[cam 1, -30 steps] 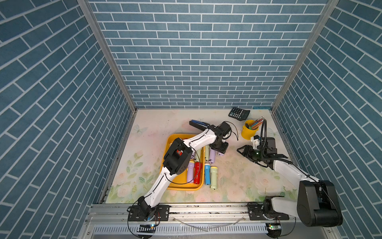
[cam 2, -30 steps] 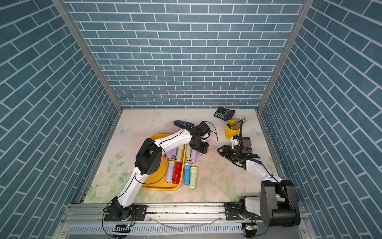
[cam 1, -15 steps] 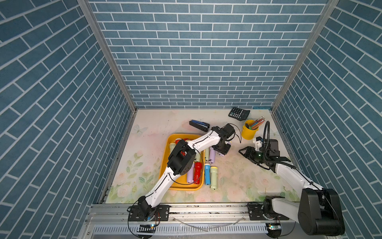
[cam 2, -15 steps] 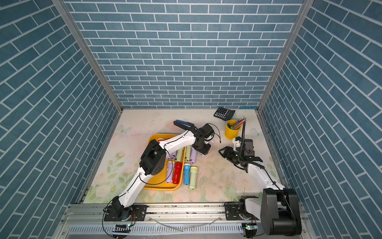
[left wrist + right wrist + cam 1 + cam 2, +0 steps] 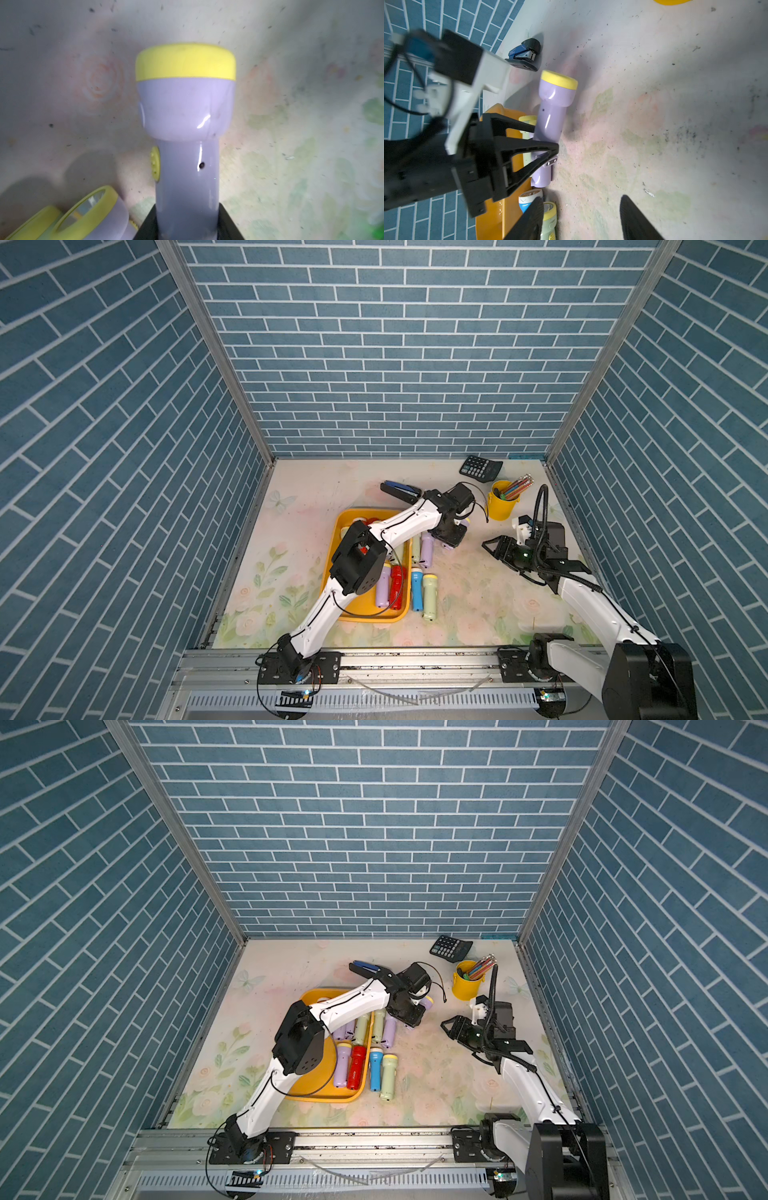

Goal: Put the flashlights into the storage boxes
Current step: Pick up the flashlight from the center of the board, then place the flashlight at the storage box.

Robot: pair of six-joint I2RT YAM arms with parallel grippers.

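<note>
My left gripper [image 5: 451, 536] is shut on the handle of a lilac flashlight [image 5: 187, 108] with a yellow head, low over the table just right of the storage box [image 5: 365, 614], a yellow-orange tray. The right wrist view shows its black fingers [image 5: 529, 143] clamping that flashlight [image 5: 550, 116]. A lilac flashlight [image 5: 382, 589] and a red one [image 5: 397, 587] lie in the tray. A blue one [image 5: 417, 589] and a pale green one [image 5: 430, 597] lie beside its right rim. My right gripper [image 5: 492, 547] stands open and empty to the right [image 5: 581, 199].
A yellow pencil cup [image 5: 503, 506] and a black calculator [image 5: 481, 467] stand at the back right. A dark blue stapler [image 5: 401, 490] lies behind the tray. Two more flashlights [image 5: 422, 549] lie under the left forearm. Brick-patterned walls close in three sides.
The left gripper has closed on the lilac flashlight and the left arm has reached a little further right. The right arm has drawn back a little.
</note>
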